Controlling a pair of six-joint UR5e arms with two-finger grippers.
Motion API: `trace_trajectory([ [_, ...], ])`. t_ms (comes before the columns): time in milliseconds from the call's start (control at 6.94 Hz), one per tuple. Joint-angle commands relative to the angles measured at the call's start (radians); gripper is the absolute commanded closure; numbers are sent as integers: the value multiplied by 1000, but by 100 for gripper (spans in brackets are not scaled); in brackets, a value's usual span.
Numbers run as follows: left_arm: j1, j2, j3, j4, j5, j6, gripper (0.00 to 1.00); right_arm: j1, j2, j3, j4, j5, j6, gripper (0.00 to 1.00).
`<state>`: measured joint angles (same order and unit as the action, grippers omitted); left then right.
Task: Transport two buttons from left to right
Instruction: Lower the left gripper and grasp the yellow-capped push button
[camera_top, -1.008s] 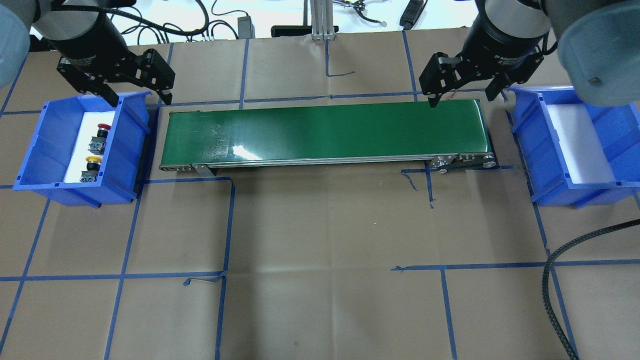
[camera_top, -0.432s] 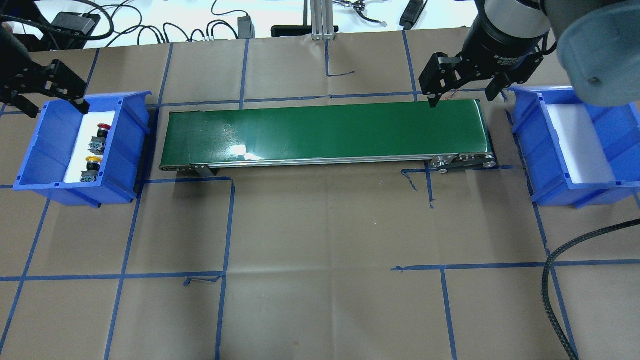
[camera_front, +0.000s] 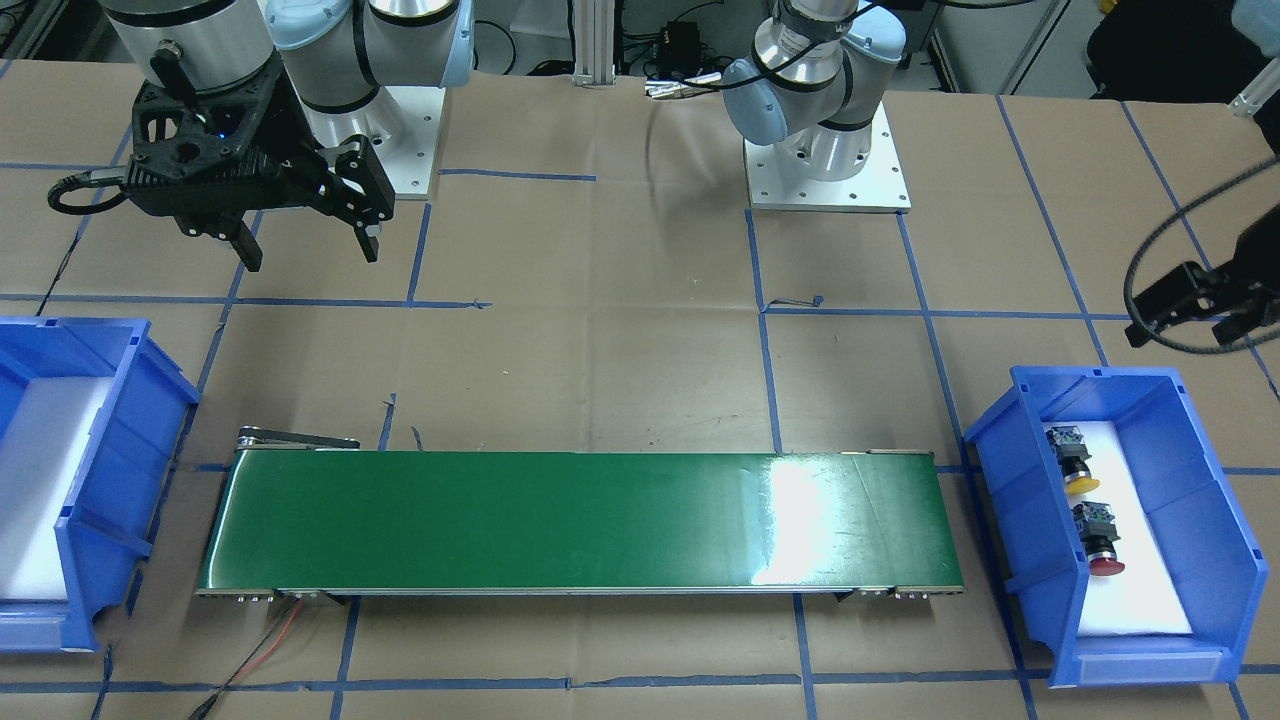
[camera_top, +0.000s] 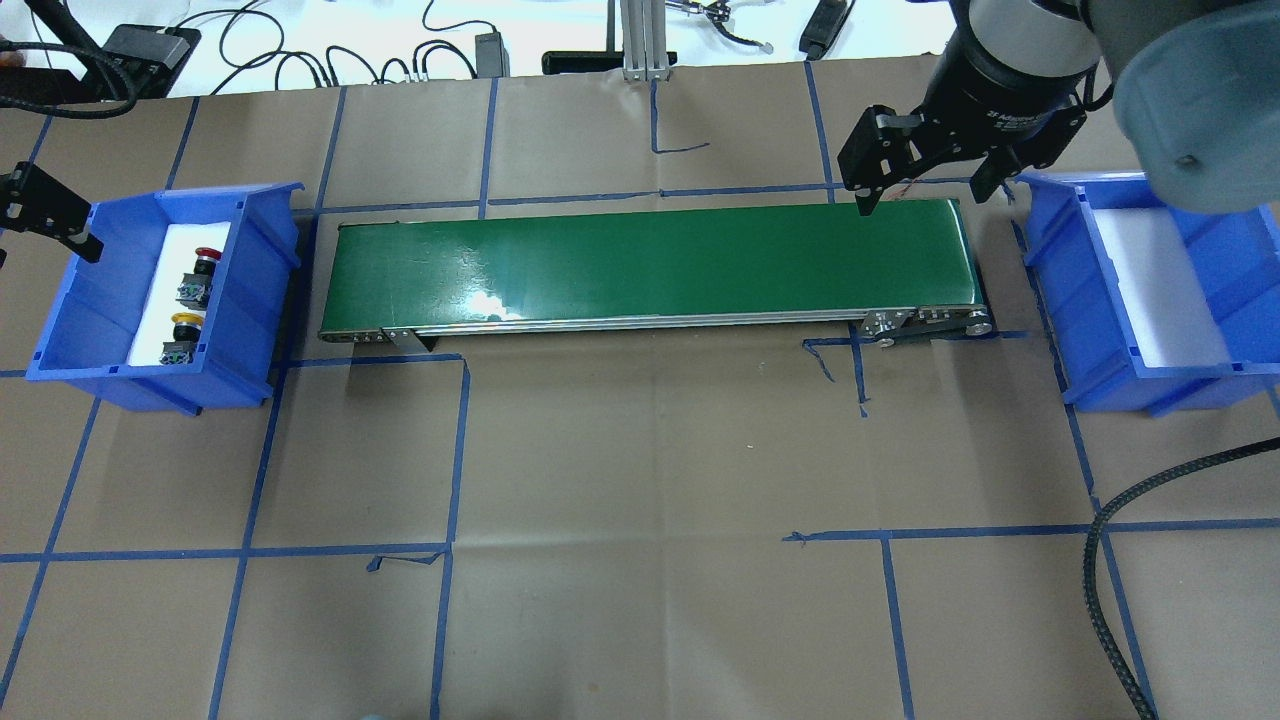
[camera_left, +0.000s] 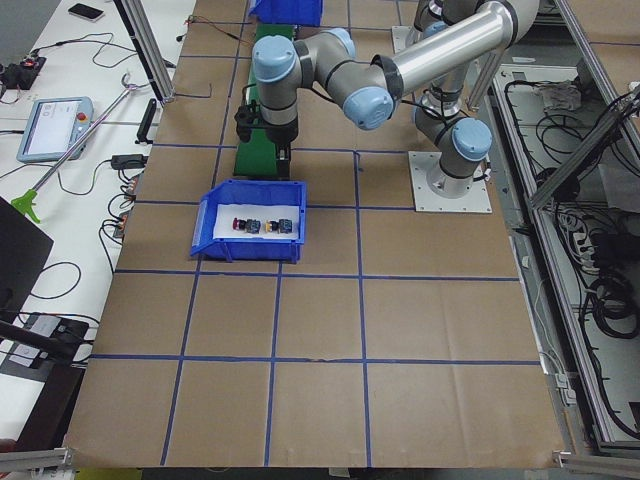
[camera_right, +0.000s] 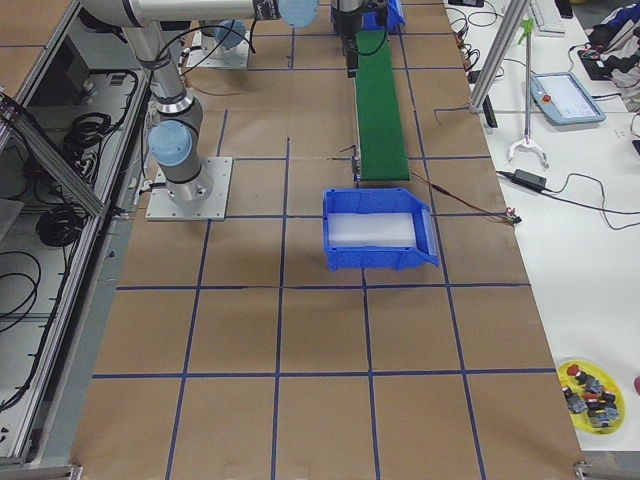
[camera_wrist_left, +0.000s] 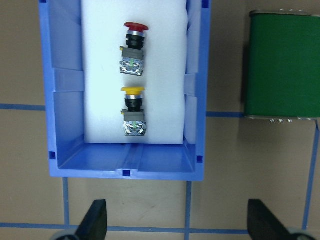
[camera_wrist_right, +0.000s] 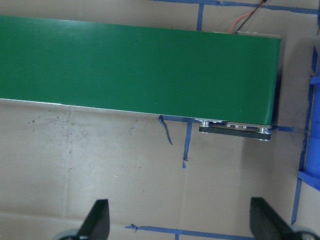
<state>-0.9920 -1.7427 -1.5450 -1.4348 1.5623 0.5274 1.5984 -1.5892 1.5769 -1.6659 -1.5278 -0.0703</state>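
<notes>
**Both buttons lie in the left bin; both grippers empty**

Front-facing view: the red button (camera_front: 1100, 545) and the yellow button (camera_front: 1075, 465) lie on white foam inside the left bin (camera_front: 1000, 470). The bin stands just beside one end of the green belt (camera_front: 560, 520). The left gripper (camera_front: 1195, 305) hangs near that bin at the frame's edge, clear of it and too blurred to read. The right gripper (camera_front: 311, 258) hovers over the brown paper surface (camera_front: 600, 350), its fingers spread with nothing between them. The right bin (camera_front: 150, 420), lined with white foam, stands by the belt's other end.

Overhead view: only part of the left gripper shows, by the left bin's outer wall. The buttons lie in a line on their sides with caps pointing away from the robot, the red one farther off. The right gripper is above the paper on the robot's side of the belt's end, next to the right bin.

Side views: the buttons are small specks in the left bin. The right bin sits just off the belt's end.

Left wrist view: the camera looks straight down into the left bin, where the two buttons lie apart from each other. The fingers (camera_wrist_left: 95, 222) are spread wide over the paper, short of the bin, pinching nothing.

Right wrist view: the fingers (camera_wrist_right: 97, 220) are spread wide over bare paper, with the belt's end beyond them.
</notes>
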Motion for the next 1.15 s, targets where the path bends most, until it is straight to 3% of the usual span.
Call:
trace_trajectory([
  [0,0,-99,-35,147,-4,2,0,0,0,0,0,0,1,0],
  [288,1,-142,-126,313,-4,3,0,0,0,0,0,0,3,0],
  [1008,1,-222,-285,526,2,5,0,0,2,0,2,0,4,0],
])
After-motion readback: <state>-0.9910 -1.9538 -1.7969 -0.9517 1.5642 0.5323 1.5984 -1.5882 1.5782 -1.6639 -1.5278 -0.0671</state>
